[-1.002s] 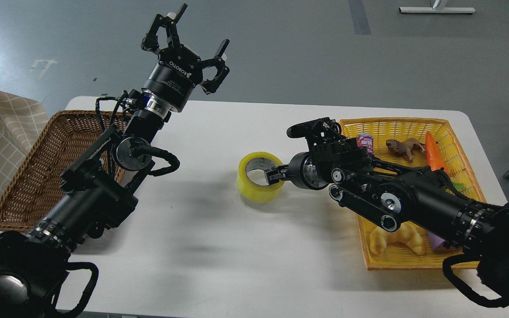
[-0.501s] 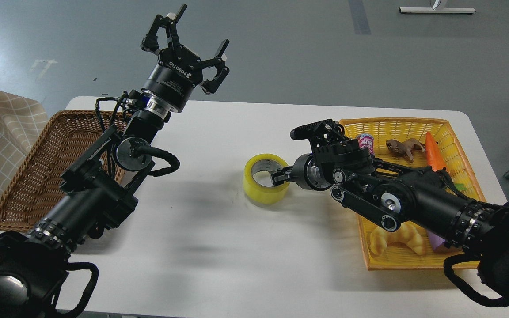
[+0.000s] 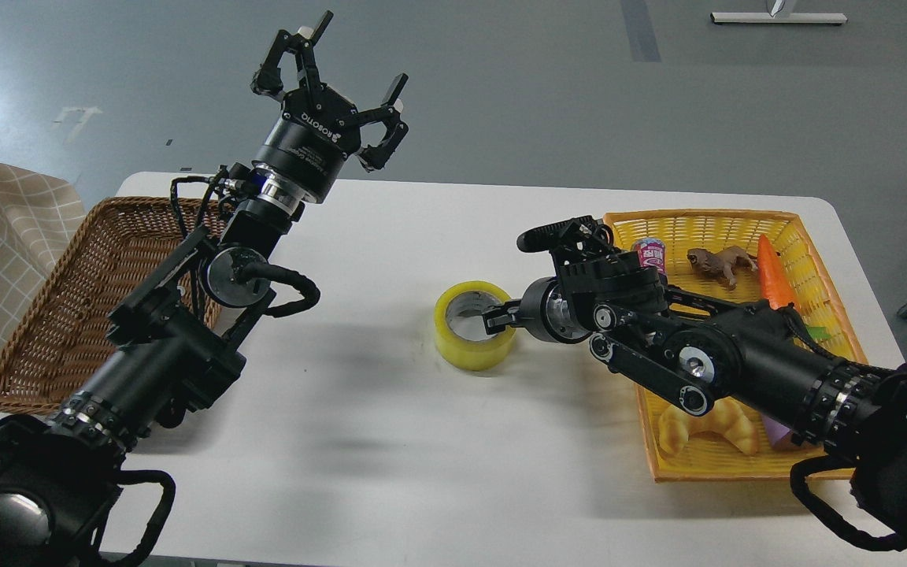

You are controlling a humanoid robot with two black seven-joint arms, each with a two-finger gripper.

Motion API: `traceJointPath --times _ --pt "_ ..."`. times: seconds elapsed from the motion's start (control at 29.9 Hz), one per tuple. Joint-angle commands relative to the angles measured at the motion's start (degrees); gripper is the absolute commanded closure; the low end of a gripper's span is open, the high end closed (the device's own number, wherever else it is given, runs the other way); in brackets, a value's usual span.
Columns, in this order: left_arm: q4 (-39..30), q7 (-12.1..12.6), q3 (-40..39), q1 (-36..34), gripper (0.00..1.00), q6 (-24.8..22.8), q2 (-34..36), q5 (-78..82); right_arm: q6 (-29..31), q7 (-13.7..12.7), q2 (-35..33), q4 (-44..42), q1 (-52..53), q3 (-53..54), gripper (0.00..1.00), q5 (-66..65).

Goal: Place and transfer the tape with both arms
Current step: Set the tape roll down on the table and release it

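The tape (image 3: 465, 350), a yellow roll with a grey-white core, lies flat on the white table (image 3: 390, 457) near its middle. My right gripper (image 3: 498, 316) reaches in from the right and is shut on the roll's right wall, one finger inside the core. My left gripper (image 3: 334, 75) is open and empty. It is raised high above the table's far left edge, well apart from the tape, with its fingers spread.
A brown wicker basket (image 3: 60, 315) stands at the table's left, partly under my left arm. A yellow basket (image 3: 705, 219) at the right holds a croissant (image 3: 709, 429), a carrot (image 3: 772, 272), a toy animal (image 3: 717, 264) and a small can (image 3: 650, 252).
My right gripper has shifted slightly right and down with the tape, which now rests flat on the table. The left arm has barely moved.
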Motion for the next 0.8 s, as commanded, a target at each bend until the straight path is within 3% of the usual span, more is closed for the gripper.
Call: traceJointPath --times 0.0,0.07,0.1,0.23,0.77 --pt "0.0 0.0 0.0 0.0 0.02 0.0 -0.1 0.0 0.0 0.0 0.0 0.2 0.0 0.1 0.61 0.1" --pt "0.0 0.0 0.0 -0.1 0.02 0.0 -0.1 0.0 0.0 0.0 0.0 0.3 0.2 0.2 0.51 0.2" --pt "0.0 0.0 0.0 -0.1 0.02 0.0 -0.1 0.0 0.0 0.0 0.0 0.7 0.3 0.6 0.37 0.3" --pt "0.0 0.0 0.0 -0.1 0.02 0.0 0.0 0.0 0.0 0.1 0.0 2.7 0.6 2.6 0.05 0.4" --pt "0.0 0.1 0.1 -0.4 0.02 0.0 0.0 0.0 0.0 0.1 -21.2 25.0 0.3 9.0 0.0 0.7"
